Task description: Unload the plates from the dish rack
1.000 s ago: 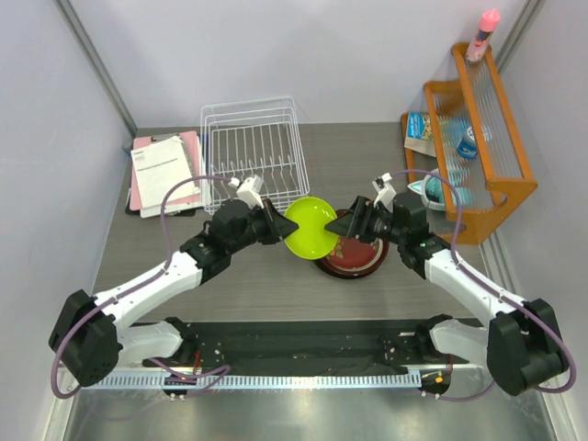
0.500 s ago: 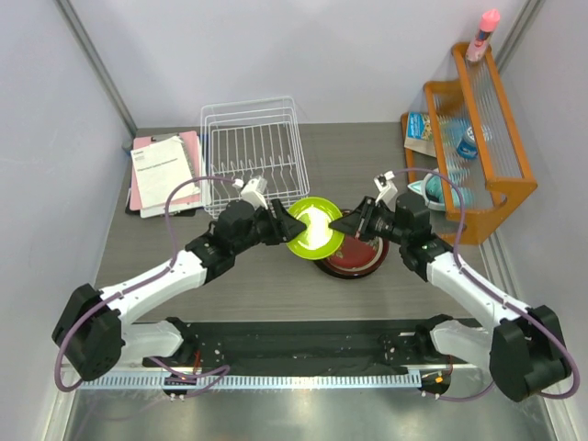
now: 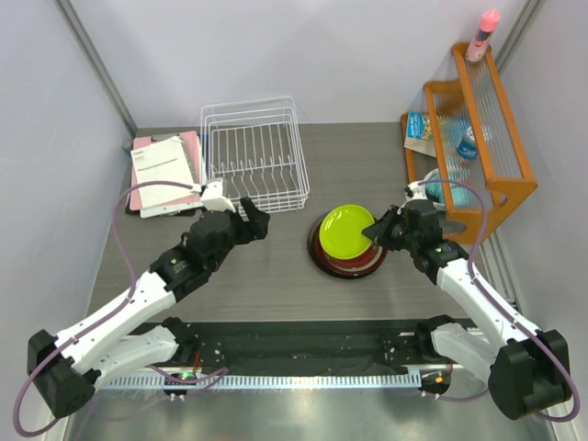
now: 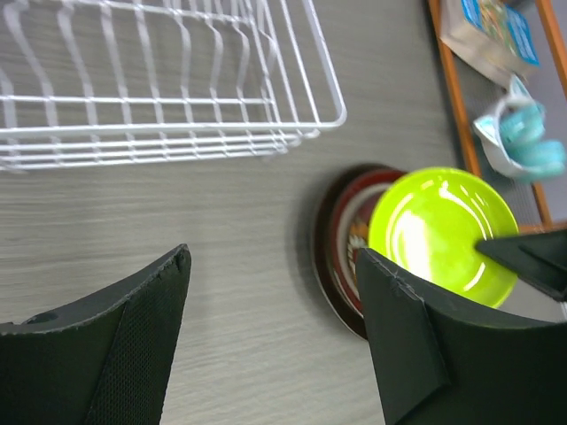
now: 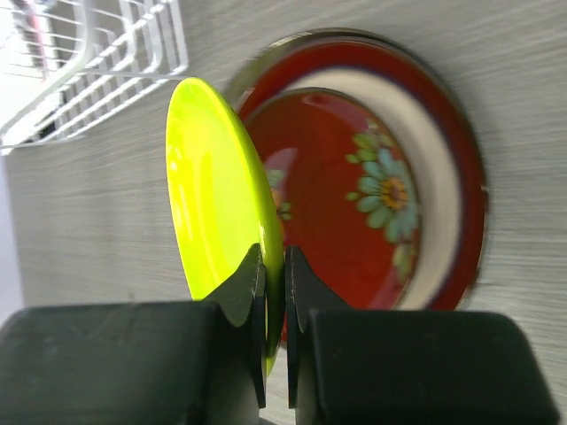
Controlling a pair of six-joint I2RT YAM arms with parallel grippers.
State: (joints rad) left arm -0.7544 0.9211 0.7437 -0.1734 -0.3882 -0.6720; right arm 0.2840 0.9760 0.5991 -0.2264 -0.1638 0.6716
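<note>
The white wire dish rack (image 3: pixel 253 152) (image 4: pixel 159 88) stands at the back with no plates in it. My right gripper (image 3: pixel 374 230) (image 5: pixel 275 292) is shut on the rim of the lime green plate (image 3: pixel 343 230) (image 5: pixel 213 195) (image 4: pixel 438 230) and holds it tilted just above a stack of plates (image 3: pixel 347 262). In that stack the glossy red floral plate (image 5: pixel 354 204) lies in the dark-red-rimmed, cream plate (image 5: pixel 447 168). My left gripper (image 3: pixel 248 220) (image 4: pixel 275 336) is open and empty over bare table, to the left of the stack and in front of the rack.
An orange wooden slatted shelf (image 3: pixel 478 138) with packets stands at the right, with a pink bottle (image 3: pixel 484 32) on its top. Teal things sit in a white bowl within it. Papers on a pink clipboard (image 3: pixel 165 170) lie left of the rack.
My left gripper opened, let go of the lime green plate and drew back to the left. My right gripper shut on the plate and carried it right, over the stack.
</note>
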